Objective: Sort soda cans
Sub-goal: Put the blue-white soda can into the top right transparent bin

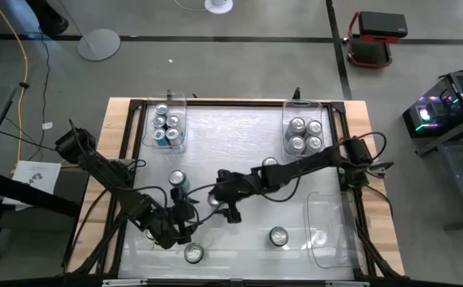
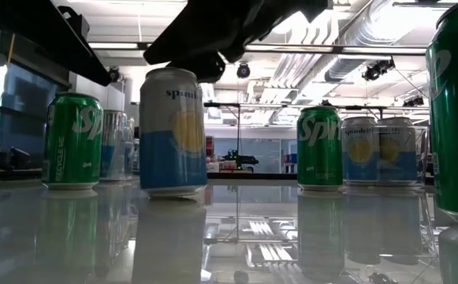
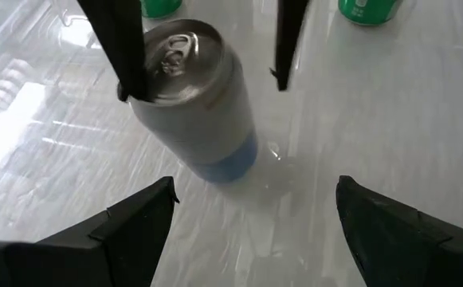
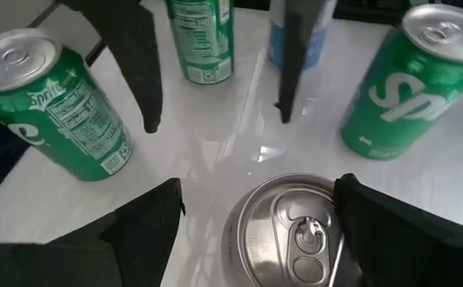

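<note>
Glossy white table top (image 1: 247, 139) inside a wooden frame, bearing loose soda cans and three clear plastic bins. Far-left bin (image 1: 167, 123): holds blue-and-white cans, about five, upright. Far-right bin (image 1: 304, 129): holds four silver-topped cans, side colours not legible from above. Near-right bin (image 1: 329, 229): nothing discernible inside. Loose items: one green Sprite can (image 1: 177, 180) left of centre; one green can (image 1: 278, 237) near the front, right of centre; one can (image 1: 194, 253) at the front edge, colour unclear; one can top (image 1: 270, 163) partly hidden beside the right arm. Blue-and-white Spindrift can (image 3: 193, 96): upright at mid-table, between the two arms' ends. Right gripper (image 4: 251, 209): poised just above this can's silver top, fingers spread apart on either side of the lid, no contact visible. Left gripper (image 3: 251, 209): low over the table just beside the same can, fingers splayed wide, holding nothing. The level camera shows the Spindrift can standing free on the surface with a dark arm above it, green Sprite cans to either side.
</note>
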### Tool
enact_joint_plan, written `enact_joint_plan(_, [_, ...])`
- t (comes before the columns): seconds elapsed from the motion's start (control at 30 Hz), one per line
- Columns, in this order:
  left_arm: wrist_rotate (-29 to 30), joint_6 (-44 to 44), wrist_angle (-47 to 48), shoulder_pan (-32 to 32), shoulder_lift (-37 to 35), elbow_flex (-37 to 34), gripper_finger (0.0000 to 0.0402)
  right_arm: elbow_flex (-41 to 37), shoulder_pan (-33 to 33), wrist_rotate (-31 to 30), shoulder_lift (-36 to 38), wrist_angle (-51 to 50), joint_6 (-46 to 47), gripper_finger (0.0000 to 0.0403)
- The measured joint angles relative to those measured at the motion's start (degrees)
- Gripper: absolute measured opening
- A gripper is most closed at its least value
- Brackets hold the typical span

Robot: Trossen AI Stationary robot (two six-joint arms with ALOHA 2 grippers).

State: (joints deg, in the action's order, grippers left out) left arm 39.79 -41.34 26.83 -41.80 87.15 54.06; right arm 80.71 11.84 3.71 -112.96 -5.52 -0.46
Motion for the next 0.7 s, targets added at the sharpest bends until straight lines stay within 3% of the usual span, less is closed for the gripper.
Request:
enact_joint_plan(0.27, [0.0,0.0,0.0,0.0,0.0,0.0,0.0326,0.0,1.5,-5.1,-0.7,0.6,-2.9,0.0317])
enact_joint_plan(0.7, [0.1,0.0,0.0,0.0,0.0,0.0,0.0326,-0.4,1.4,-5.1,3.1,0.6,-3.7,0.0317])
